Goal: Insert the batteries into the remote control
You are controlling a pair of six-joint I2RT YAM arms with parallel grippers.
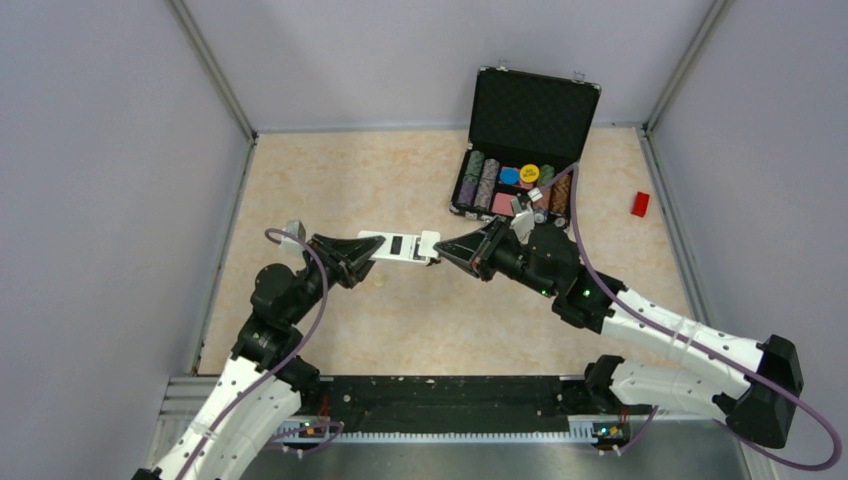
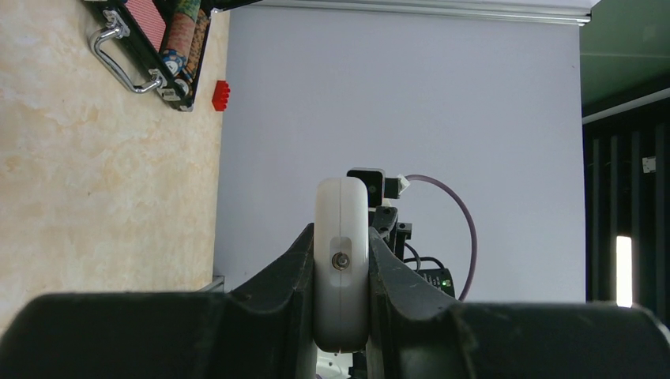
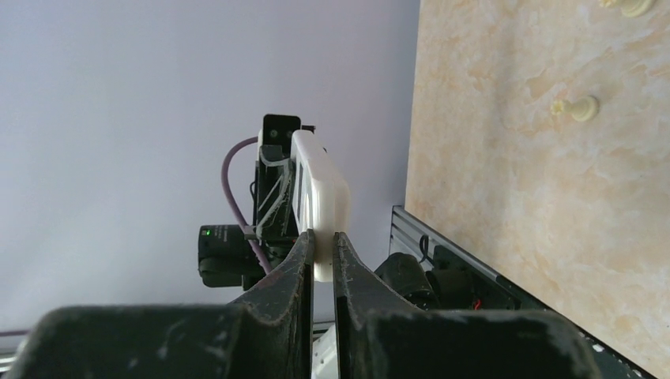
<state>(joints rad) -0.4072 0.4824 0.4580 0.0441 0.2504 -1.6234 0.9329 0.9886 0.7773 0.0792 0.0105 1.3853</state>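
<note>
The remote control (image 1: 415, 246) is a slim white bar held level above the table between both arms, its white back up and a small dark bay (image 1: 397, 243) showing. My left gripper (image 1: 368, 258) is shut on its left end; in the left wrist view the white end (image 2: 341, 205) sits clamped between the black fingers (image 2: 300, 268). My right gripper (image 1: 442, 250) pinches the loose white cover at the right end. There the jaws stand narrowly apart with a thin white edge of the cover touching both fingertips (image 3: 304, 245). The batteries are out of view.
An open black case (image 1: 530, 110) of poker chips stands at the back right, also in the left wrist view (image 2: 118, 55). A small red block (image 1: 640, 203) lies by the right wall. A cream peg (image 1: 378, 283) lies under the remote; one more peg shows on the tabletop.
</note>
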